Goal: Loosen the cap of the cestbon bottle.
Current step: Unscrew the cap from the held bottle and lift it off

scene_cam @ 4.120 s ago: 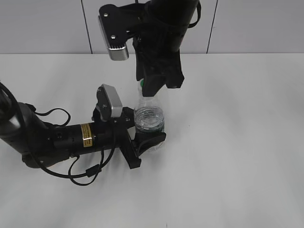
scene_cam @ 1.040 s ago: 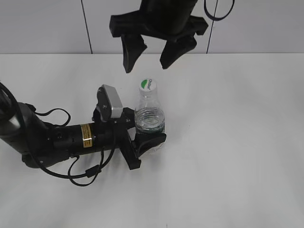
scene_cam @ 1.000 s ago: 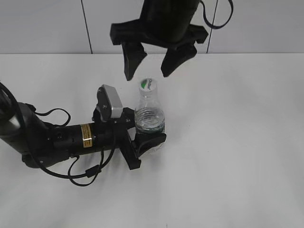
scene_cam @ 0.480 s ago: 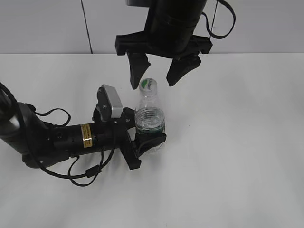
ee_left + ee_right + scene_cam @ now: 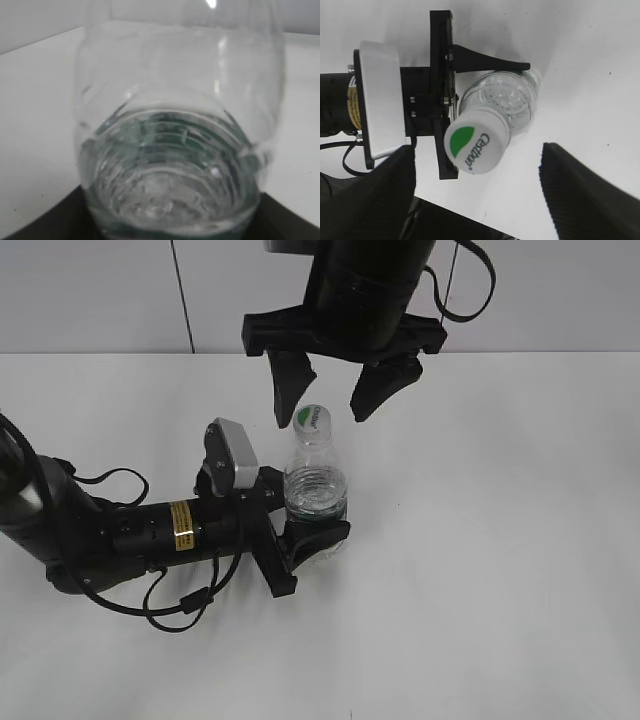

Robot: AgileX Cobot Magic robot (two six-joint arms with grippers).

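the left gripper [image 5: 310,530] lies low on the white tabletop [image 5: 500,570], its arm stretched along the surface from the left, and its jaws are clenched on the lower body of the cestbon bottle [image 5: 315,495], one jaw on the near side and one on the far side. in the left wrist view the clear ribbed bottle [image 5: 175,150] fills the picture, standing just ahead of the black jaw base along the bottom edge. the bottle stands upright on the tabletop, long axis vertical, its narrow neck pointing up. the cap [image 5: 311,419] sits on top of the neck, white with a green leaf mark. farther back and higher, the right gripper [image 5: 332,405] hangs pointing down over the bottle with its jaws released and spread wide; the cap lies between the two tips, touching neither. seen from the right wrist, the cap [image 5: 477,141] faces the camera, about midway between the two jaws.
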